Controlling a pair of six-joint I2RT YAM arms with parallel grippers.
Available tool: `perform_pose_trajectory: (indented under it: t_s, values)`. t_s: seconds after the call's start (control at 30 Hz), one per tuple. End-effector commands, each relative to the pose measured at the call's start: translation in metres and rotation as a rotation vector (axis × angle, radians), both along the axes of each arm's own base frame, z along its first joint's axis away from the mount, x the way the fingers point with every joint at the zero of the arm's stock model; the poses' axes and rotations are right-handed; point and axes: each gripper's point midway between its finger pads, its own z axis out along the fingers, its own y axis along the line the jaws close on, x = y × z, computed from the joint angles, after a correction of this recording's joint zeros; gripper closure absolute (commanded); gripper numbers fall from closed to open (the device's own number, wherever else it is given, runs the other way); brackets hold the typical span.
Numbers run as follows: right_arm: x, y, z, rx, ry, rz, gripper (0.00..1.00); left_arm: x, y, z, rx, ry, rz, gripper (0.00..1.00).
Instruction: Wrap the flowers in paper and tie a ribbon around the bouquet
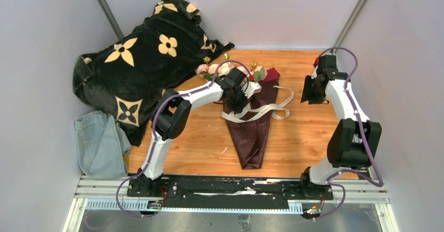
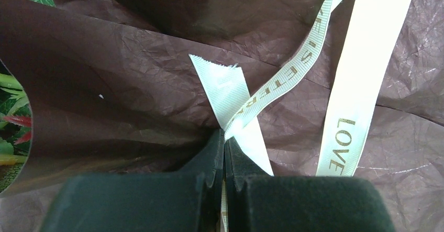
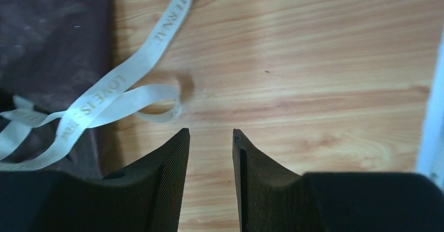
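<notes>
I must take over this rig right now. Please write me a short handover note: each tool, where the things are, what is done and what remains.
Left tool: shut on the ribbon, pinching it just above the bouquet.
Right tool: open and empty, over bare table, beside the ribbon's loose loop.
Flowers: inside the maroon paper, lying mid-table, heads pointing away from the arm bases.
Done: the wrapping.
Left: the ribbon lies loosely across the bouquet and no knot is visible, so it needs tying.
</notes>
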Motion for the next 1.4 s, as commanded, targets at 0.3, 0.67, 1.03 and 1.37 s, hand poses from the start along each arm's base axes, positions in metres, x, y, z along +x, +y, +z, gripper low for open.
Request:
perform_pose_trajectory:
  t_s: [0.3, 0.67, 1.03, 1.37]
  values:
    - [0.022, 0.162, -0.007, 0.444, -0.214, 0.523, 0.67, 0.001, -0.001, 0.039, -0.046, -0.097, -0.076, 1.0]
    - [0.024, 0.194, -0.067, 0.535, -0.089, 0.481, 0.82, -0.009, -0.009, 0.067, -0.108, -0.178, -0.24, 1.0]
    - [0.009, 0.197, -0.093, 0.579, 0.002, 0.469, 0.84, -0.041, -0.019, 0.067, -0.104, -0.26, -0.633, 0.95]
    - [0.004, 0.194, -0.098, 0.569, 0.02, 0.467, 0.84, -0.056, -0.029, 0.068, -0.084, -0.304, -0.758, 0.42]
